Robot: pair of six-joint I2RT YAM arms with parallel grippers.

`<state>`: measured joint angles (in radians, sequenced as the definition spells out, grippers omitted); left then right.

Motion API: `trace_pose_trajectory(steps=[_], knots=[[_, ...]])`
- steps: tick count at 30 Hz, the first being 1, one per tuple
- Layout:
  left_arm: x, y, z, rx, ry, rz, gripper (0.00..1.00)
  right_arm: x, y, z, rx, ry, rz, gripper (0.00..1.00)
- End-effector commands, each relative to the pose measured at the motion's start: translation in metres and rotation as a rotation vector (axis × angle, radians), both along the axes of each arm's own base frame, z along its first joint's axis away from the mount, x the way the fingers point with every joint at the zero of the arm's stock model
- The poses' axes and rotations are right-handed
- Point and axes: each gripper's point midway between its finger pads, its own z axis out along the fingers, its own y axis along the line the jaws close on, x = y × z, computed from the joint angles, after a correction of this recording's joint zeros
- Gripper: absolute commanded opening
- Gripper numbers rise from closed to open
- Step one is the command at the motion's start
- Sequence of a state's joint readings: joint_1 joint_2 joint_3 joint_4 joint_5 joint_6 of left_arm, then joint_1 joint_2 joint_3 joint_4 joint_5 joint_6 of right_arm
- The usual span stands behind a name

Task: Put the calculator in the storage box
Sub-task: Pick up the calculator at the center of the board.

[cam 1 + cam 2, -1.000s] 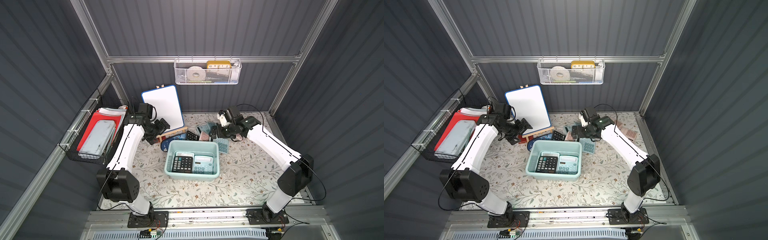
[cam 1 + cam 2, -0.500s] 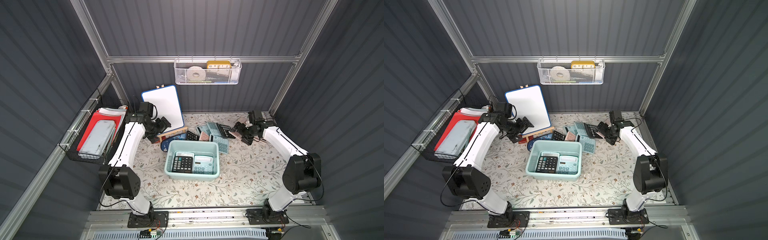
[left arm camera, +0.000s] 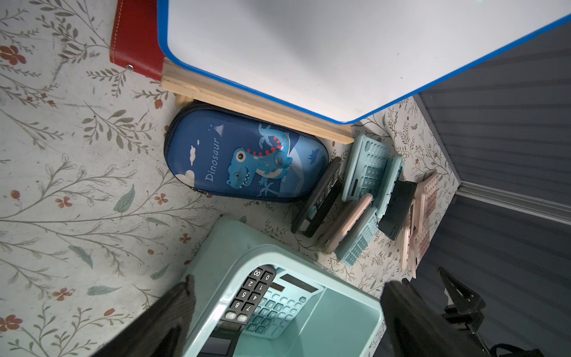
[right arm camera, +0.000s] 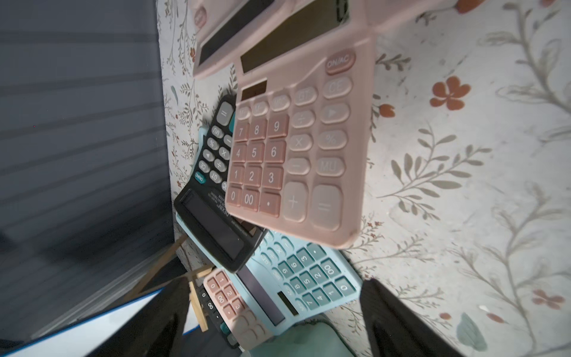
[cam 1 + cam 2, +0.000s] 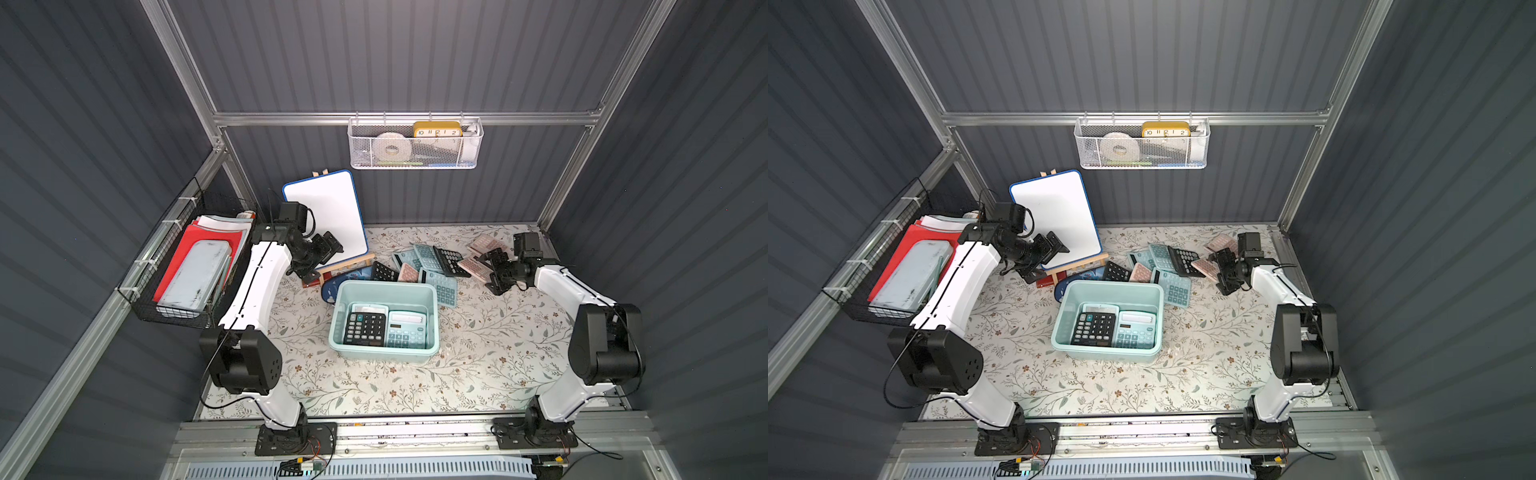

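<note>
Three calculators (image 5: 365, 328) in storage box (image 5: 384, 358) | step: reach | pink calculator (image 5: 475, 266) at box's 2 o'clock | right hand (image 5: 494, 270) beside it, apart, empty | left hand (image 5: 322, 259) apart | next: pinch its edges

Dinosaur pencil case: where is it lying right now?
In both top views, the dinosaur pencil case lies on the table between the wooden easel base and the far wall of the storage box, on the left arm's side.

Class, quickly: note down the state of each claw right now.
Left claw: open, holding nothing.
Right claw: open, holding nothing.
</note>
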<state>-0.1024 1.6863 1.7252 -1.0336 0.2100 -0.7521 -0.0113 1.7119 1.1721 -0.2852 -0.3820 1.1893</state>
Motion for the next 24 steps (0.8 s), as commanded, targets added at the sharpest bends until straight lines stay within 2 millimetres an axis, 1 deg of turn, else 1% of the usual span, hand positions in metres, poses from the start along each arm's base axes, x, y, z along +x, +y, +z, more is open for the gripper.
trace_pose_trajectory(steps=[1,8,11,13,17,21,24], knots=[[-0.002,0.002,0.007,0.002,-0.012,-0.017,0.99,0.016,0.003,-0.006,0.112,-0.009,-0.095,0.89],[-0.005,0.002,0.004,-0.014,-0.006,0.002,0.99,0.02,0.0,-0.03,0.187,0.008,-0.2,0.89],[-0.006,0.001,0.003,-0.023,-0.005,0.008,0.99,0.02,-0.001,-0.041,0.207,0.016,-0.233,0.86],[-0.007,0.001,0.003,-0.021,-0.007,0.01,0.99,0.019,-0.002,-0.047,0.221,0.011,-0.259,0.84],[-0.007,0.002,0.002,-0.021,-0.004,0.012,0.99,0.018,-0.004,-0.053,0.231,-0.001,-0.285,0.79],[-0.008,0.0,0.002,-0.028,-0.002,0.01,0.99,0.023,-0.004,-0.057,0.25,-0.025,-0.304,0.7],[-0.007,0.0,0.003,-0.029,-0.006,0.006,0.99,0.025,-0.004,-0.056,0.261,-0.043,-0.323,0.62]])
